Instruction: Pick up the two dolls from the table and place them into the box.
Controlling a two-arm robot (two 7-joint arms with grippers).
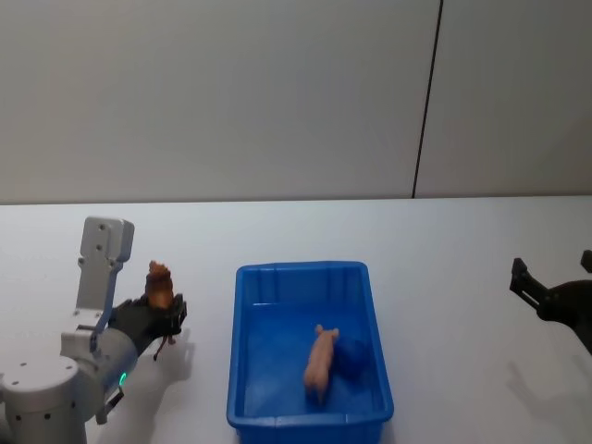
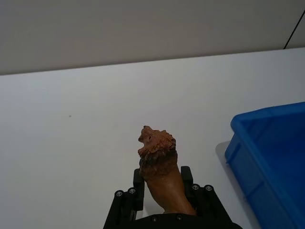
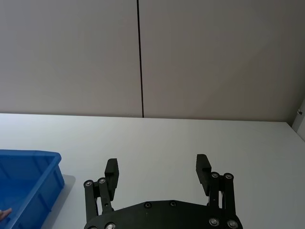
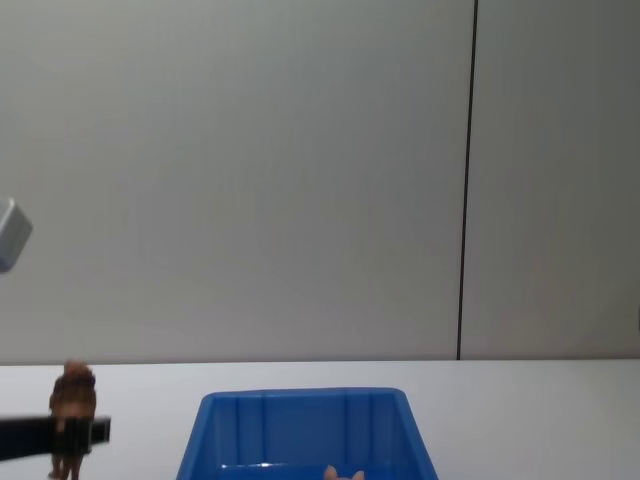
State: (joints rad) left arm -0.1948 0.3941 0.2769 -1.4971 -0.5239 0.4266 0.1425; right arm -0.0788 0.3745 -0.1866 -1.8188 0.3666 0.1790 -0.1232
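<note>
Second half of the job, by the look of it: pink doll lay already inside the blue box, low and centre in the head view, resting on the box floor toward its near right corner. Brown doll was clamped in the left gripper, at lower left of the head view, held off the white table with a shadow showing beneath. Sat clearly left of the box, apart from its rim.

Next move, judged from this: carry rightward across the frame until over the box opening, high enough for the dangling legs to clear the thick rim, then release.

Left arm reached forward from the lower left corner, wrist angled up. In the left wrist view, fingers were closed on the doll's body from both sides, its maned head standing upright above them. In the chest view, doll stood at lower left, level with the box rim.

Right gripper hovered at the right edge of the head view, well away from the box, fingers spread wide and gripping nothing.
</note>
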